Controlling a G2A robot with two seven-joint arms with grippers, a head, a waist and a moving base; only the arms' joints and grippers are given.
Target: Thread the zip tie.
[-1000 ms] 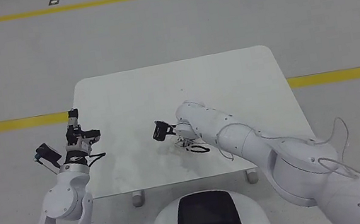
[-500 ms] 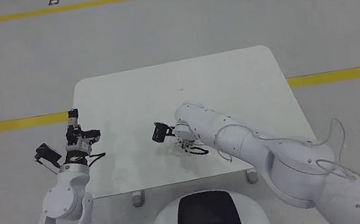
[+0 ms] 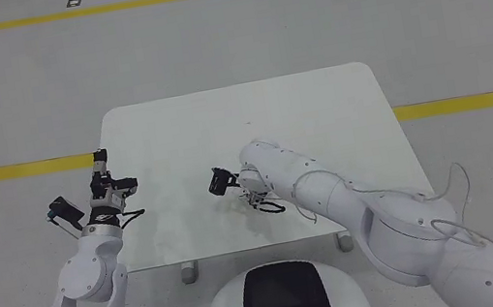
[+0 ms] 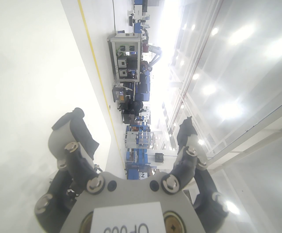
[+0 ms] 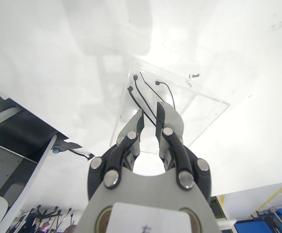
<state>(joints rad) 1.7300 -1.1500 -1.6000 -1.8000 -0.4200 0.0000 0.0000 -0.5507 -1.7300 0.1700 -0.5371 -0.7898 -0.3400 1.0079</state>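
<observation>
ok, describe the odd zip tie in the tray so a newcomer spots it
On the white table, toward the robot's side, a clear tray sits under the right gripper. Three black zip ties lie in it. Take the curved zip tie: its strap bends, while the two straight zip ties lie side by side.

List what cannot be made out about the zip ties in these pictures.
Right wrist view: all but one of the tails of the zip ties in the clear tray are hidden behind the fingers of the right gripper.
Top view: the thin black loop by the right wrist is too small to tell tie from cable.
</observation>
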